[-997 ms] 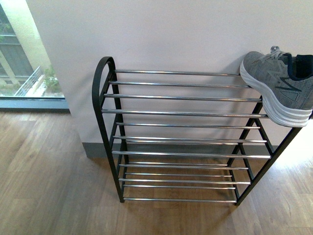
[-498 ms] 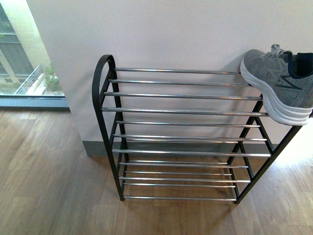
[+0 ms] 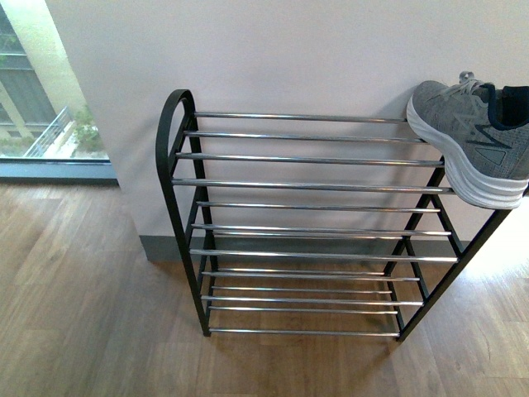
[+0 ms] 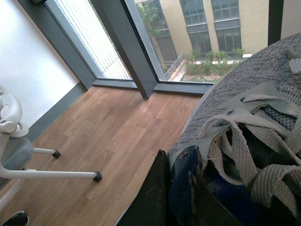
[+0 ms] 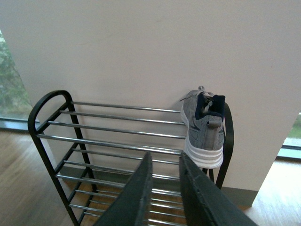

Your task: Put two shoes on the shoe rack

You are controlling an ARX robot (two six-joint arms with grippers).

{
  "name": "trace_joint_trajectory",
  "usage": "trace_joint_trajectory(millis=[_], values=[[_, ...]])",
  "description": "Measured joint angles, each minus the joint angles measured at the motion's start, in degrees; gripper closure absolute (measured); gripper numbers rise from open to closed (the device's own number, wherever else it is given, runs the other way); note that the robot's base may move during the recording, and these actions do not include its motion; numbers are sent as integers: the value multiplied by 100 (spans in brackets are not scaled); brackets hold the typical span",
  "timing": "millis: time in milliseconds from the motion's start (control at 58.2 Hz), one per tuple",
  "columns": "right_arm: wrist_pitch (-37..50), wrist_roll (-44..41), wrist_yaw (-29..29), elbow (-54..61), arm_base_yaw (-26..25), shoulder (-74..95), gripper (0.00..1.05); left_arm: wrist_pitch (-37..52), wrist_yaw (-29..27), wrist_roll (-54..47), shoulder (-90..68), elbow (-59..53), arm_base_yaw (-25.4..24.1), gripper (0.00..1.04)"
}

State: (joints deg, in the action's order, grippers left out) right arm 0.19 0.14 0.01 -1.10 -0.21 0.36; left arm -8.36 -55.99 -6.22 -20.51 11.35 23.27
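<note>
The black shoe rack with chrome bars stands against the white wall. One grey sneaker with a white sole rests on the right end of its top tier, also seen from behind in the right wrist view, sneaker on rack. Neither arm shows in the front view. My left gripper is shut on the navy collar of the second grey shoe, held above the wood floor. My right gripper is open and empty, in front of the rack, apart from it.
The wood floor runs in front of the rack. A floor-to-ceiling window with dark frames lies to the left. A white wheeled stand and a black shoe tip show in the left wrist view.
In the front view the rack and the sneaker on it have shifted slightly upward in the picture. Nothing else differs.
</note>
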Motion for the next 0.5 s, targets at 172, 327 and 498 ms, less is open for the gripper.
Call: trace_joint_trajectory(millis=[172,327,498], values=[[0,0,-22,0,0,-4,47,0,-4,0,0,0,0,103],[0,0,-20,0,2,-4,21,0,-61,0,0,0,-2,103],[0,0,-20,0,7,-7,10,0,-28,0,0,0,0,103]])
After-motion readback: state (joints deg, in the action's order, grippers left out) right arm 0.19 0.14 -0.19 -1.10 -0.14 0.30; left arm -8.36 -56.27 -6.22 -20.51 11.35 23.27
